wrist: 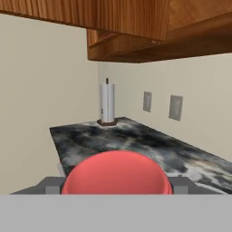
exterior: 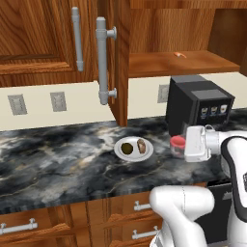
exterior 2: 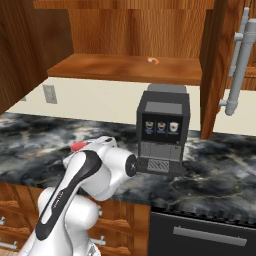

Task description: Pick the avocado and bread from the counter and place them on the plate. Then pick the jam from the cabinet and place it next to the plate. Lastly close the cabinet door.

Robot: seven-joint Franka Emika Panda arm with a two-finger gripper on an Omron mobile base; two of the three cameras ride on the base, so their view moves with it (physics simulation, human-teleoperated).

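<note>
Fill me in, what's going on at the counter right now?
The avocado and bread already sit on the plate on the counter. The gripper holds the jam low over the counter just right of the plate, in front of the coffee machine; whether the jar touches the counter can't be told. The jaws are not released. The cabinet door is open.

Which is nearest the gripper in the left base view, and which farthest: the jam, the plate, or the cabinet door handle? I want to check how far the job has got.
1. The jam, right at the gripper, between its fingers.
2. The plate, on the counter to the left, holding avocado and bread.
3. The cabinet door handle, high up, farther left.
</note>
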